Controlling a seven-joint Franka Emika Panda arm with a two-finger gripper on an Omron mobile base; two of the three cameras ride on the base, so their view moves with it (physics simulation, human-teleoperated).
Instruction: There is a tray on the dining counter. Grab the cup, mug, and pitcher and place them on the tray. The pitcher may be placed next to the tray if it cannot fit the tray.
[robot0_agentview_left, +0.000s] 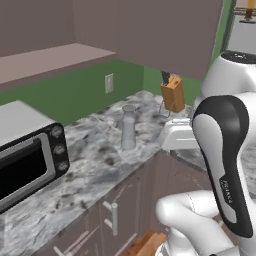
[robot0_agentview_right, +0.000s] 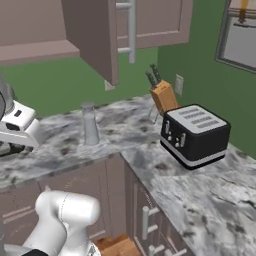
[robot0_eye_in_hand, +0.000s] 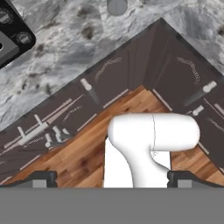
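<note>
I see the pitcher (robot0_agentview_left: 128, 127) standing upright on a marbled corner counter (robot0_agentview_left: 95, 165), near the back wall, with bare stone all around it. In the left base view it sits at about nine to ten o'clock from the arm (robot0_agentview_left: 222, 165), with a toaster oven (robot0_agentview_left: 27, 160) well apart at nine o'clock and a knife block (robot0_agentview_left: 173, 93) at two o'clock in the corner.

The right base view gives me what the left one hides — a black toaster (robot0_agentview_right: 195, 135) at about three o'clock of the pitcher (robot0_agentview_right: 90, 124), just in front of the knife block (robot0_agentview_right: 163, 97), and an open cabinet door (robot0_agentview_right: 90, 35) hanging above the counter (robot0_agentview_right: 200, 200).

The hand view looks straight down: the gripper (robot0_eye_in_hand: 112, 179) has its two fingertips (robot0_eye_in_hand: 41, 178) set far apart at the bottom edge, nothing between them. Below it I see wood floor (robot0_eye_in_hand: 83, 153) and the dark cabinet fronts (robot0_eye_in_hand: 100, 87) meeting at the inner corner. The pitcher's lower end shows at twelve o'clock, and the toaster oven's knobs (robot0_eye_in_hand: 11, 30) at ten o'clock.
</note>
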